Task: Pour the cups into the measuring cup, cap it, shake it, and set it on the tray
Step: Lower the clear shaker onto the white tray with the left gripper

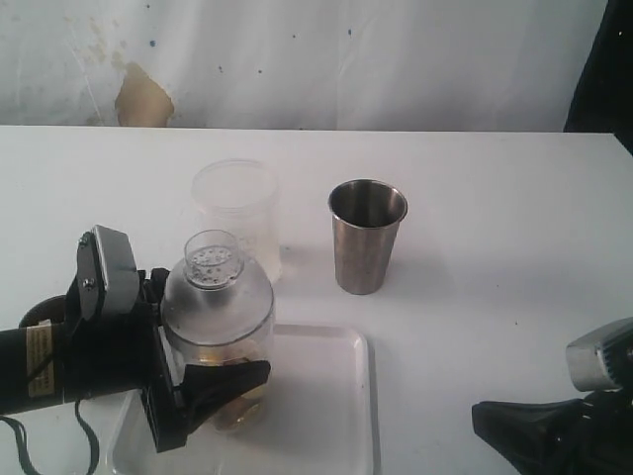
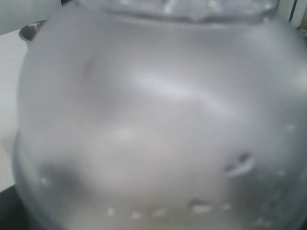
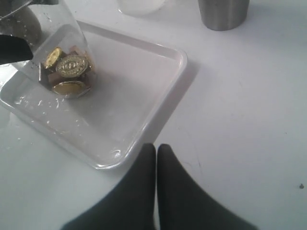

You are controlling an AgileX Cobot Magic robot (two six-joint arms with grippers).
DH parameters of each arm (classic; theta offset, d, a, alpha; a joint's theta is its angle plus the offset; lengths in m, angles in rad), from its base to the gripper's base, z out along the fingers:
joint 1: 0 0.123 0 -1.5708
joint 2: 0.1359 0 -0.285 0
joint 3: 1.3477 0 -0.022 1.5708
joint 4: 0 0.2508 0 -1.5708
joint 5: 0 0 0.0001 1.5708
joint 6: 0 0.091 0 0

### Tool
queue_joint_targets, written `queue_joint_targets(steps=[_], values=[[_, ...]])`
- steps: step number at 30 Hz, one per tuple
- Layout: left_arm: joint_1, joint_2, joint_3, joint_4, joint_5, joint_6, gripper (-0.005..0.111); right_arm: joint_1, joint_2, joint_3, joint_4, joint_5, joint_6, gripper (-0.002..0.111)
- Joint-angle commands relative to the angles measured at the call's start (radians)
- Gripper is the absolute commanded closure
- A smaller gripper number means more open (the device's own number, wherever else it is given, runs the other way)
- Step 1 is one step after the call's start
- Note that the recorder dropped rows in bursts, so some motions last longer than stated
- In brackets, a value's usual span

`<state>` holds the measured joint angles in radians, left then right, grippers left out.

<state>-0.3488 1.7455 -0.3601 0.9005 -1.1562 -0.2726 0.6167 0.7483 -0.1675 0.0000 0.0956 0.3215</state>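
Note:
My left gripper [image 1: 213, 374] is shut on the measuring cup [image 1: 218, 317], holding it slightly tilted over the near left part of the white tray [image 1: 331, 396]. A frosted domed cap [image 1: 215, 262] with strainer holes sits on it and fills the left wrist view [image 2: 158, 120]. Gold coins [image 3: 69, 72] lie at the cup's bottom, and I cannot tell whether the base touches the tray [image 3: 144, 86]. The frosted tumbler [image 1: 235, 203] and the steel tumbler [image 1: 367, 237] stand upright behind the tray. My right gripper [image 3: 156, 148] is shut and empty beside the tray's corner. The brown-gold cup is hidden.
The white table runs back to a stained white backdrop [image 1: 143, 94]. My left arm [image 1: 59, 361] covers the table's near left. The right arm [image 1: 554, 426] hovers at the near right. The steel tumbler [image 3: 223, 14] is beyond the tray's far edge.

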Motion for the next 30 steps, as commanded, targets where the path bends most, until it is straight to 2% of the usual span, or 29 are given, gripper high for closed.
queue_joint_targets(steps=[1,5,8,14,19,25,30], values=[[-0.004,0.000,-0.002,-0.018,-0.017,0.002,0.018,-0.008,-0.002,0.005,0.000,-0.014,-0.011,0.108],[-0.004,-0.001,-0.002,0.015,-0.008,-0.036,0.011,-0.008,-0.002,0.005,0.000,-0.011,-0.011,0.108],[-0.002,-0.001,-0.002,0.063,0.020,-0.072,0.011,-0.008,-0.002,0.005,0.000,-0.008,-0.011,0.108],[-0.002,-0.001,-0.002,0.065,0.168,-0.120,0.011,-0.008,-0.002,0.005,0.000,-0.008,-0.011,0.108],[-0.002,-0.022,-0.002,0.065,0.236,-0.220,0.011,-0.008,-0.002,0.005,0.000,-0.008,-0.011,0.108],[-0.002,-0.155,-0.002,0.114,0.426,-0.335,0.012,-0.008,-0.002,0.005,0.000,-0.008,-0.011,0.108],[-0.002,-0.265,-0.001,0.224,0.441,-0.508,0.018,-0.008,-0.002,0.005,0.000,-0.008,-0.011,0.108]])
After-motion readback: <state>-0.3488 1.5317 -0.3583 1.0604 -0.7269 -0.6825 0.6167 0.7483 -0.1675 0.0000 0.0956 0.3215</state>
